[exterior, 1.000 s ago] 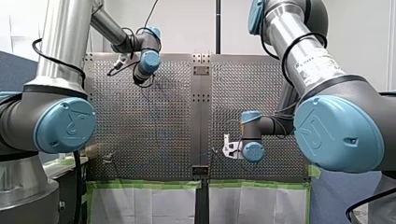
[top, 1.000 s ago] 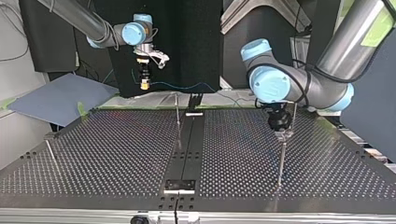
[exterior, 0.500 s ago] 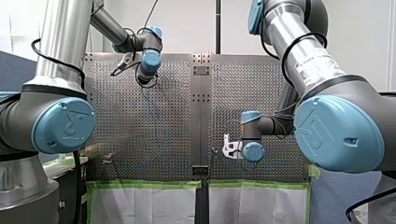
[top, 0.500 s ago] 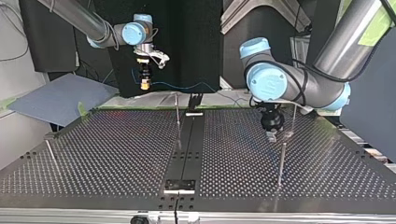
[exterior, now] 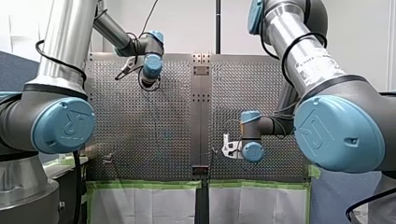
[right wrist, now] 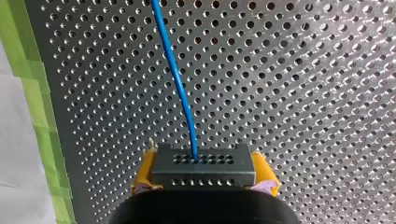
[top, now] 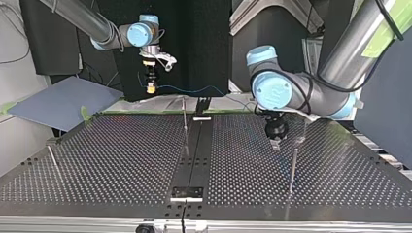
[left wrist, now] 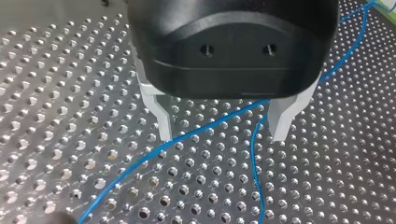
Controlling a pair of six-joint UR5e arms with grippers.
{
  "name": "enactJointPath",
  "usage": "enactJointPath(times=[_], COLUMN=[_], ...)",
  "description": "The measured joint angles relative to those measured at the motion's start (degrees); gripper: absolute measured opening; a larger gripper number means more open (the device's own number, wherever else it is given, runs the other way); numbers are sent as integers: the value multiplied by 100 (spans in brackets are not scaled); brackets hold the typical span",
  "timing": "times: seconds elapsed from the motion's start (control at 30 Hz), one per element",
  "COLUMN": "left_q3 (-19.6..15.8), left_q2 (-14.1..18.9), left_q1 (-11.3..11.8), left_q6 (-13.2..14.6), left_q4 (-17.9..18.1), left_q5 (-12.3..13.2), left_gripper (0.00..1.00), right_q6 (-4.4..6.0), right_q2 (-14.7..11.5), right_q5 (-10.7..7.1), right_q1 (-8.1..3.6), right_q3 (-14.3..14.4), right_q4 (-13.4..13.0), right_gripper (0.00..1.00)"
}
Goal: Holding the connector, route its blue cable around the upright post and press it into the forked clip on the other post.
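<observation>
Blue cable (right wrist: 180,84) — thin, likely limp and light — runs straight ahead from the connector (right wrist: 203,164), a rigid block clamped between the yellow pads (right wrist: 145,169) of my right end effector (right wrist: 204,170). My left end effector (left wrist: 222,131) stands wide and empty, cable crossing the counter (left wrist: 70,93) beneath it; the connector looks the surest hold.

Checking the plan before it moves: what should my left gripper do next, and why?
Probably lower the left gripper and close on the blue cable: its fingers stand open astride the cable over the table, while the right gripper already clamps the connector.
</observation>
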Motion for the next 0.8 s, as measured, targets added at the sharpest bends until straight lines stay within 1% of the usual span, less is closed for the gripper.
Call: enactJointPath(times=[0.13, 0.43, 0.8], left_q3=[118, 473, 537], left_q2=[-41, -50, -67], left_q1=[-4, -19, -5], left_q6=[-12, -22, -60], left_q4=[17, -115, -226], left_q5=[-38, -71, -60], left_gripper=[100, 100, 100], right_q6=[1, 1, 1], right_q2=[0, 0, 5], right_q5=[-3, -7, -7], right_q1=[0, 2, 0], right_q3=[-1, 0, -1], right_q4=[-7, -27, -45], right_gripper=[0, 0, 0])
